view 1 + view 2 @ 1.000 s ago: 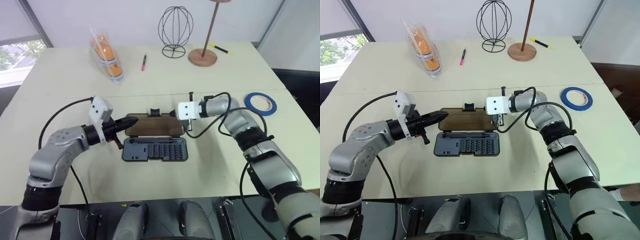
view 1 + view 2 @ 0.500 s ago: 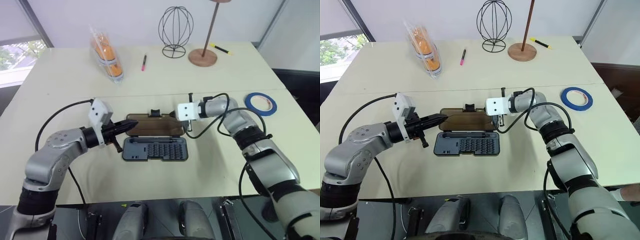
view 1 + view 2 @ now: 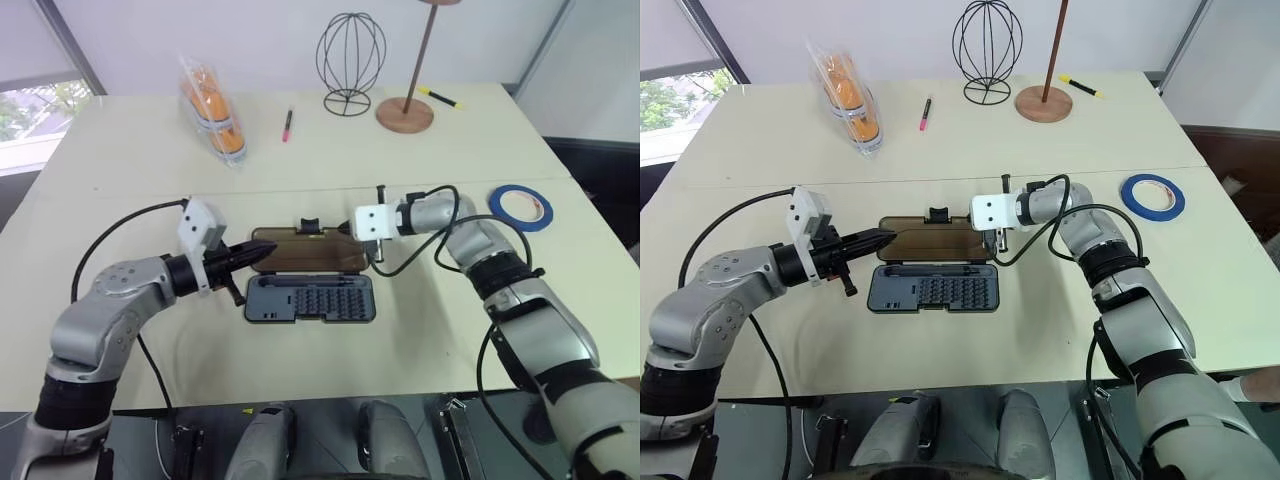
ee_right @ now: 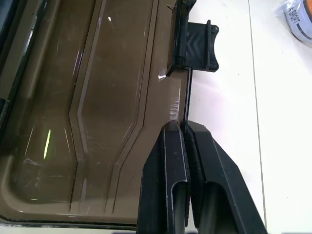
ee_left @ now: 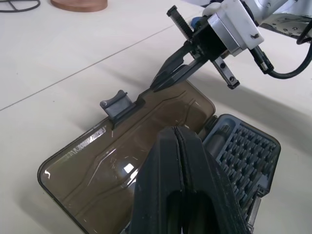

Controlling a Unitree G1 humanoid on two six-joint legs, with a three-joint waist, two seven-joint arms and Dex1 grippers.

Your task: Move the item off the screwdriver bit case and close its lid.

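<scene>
Desk [image 3: 420, 190], cream, spans the scene and carries everything described here. Screwdriver bit case [image 3: 310, 298] — dark grey, lying open near the front edge between my two arms, its rows of bits exposed. Lid [image 3: 305, 251], smoky-brown and translucent, is tilted back with its far edge held up off the desk on the far side of the tray, its dark latch tab [image 4: 195, 40] on the far edge.

My right fingers [image 4: 186, 134] are pressed together on the lid's far edge, just beside the latch tab; the thin edge sits pinched between the two pads. My left fingers [image 5: 176, 146] are pressed together with nothing between them, tips hovering over the lid's left end.

Item — roll of blue tape [image 3: 521, 207] — lies flat on the desk well to the right of the case, clear of it, beyond my right forearm.

Far side of the desk: wire ornament [image 3: 351, 58], round wooden stand base [image 3: 405, 114], clear packet of orange contents [image 3: 213, 110], pink pen [image 3: 288, 124], yellow marker [image 3: 441, 97].
</scene>
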